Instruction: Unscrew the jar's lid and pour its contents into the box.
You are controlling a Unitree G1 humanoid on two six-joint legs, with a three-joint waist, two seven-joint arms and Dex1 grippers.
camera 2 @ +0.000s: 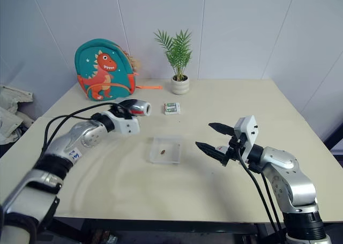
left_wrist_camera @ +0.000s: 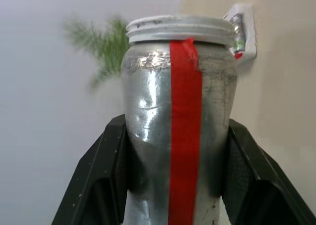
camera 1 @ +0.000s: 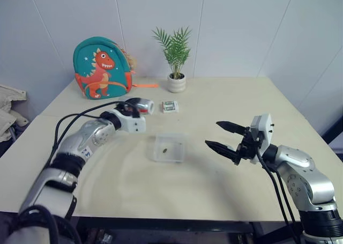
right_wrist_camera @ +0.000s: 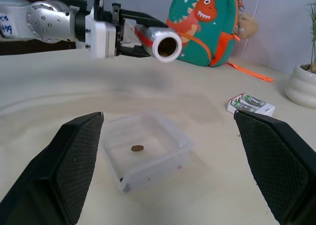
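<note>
Silver jar point(left_wrist_camera: 177, 131) with red tape stripe; teal backpack point(camera 1: 102, 68) with orange dinosaur; white pot point(camera 1: 176, 83), green plant; beige table point(camera 1: 225, 163); black fingers point(right_wrist_camera: 74, 160).

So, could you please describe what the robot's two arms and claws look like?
Both arms are silver-grey metal with rounded joint housings and black bands between segments. Loose black cables run along the outside of each. The left arm carries a small white sticker with dark writing. Each wrist ends in a white boxy block. The left claw and right claw each have two black, tapering fingers with finely textured inner pads.
</note>
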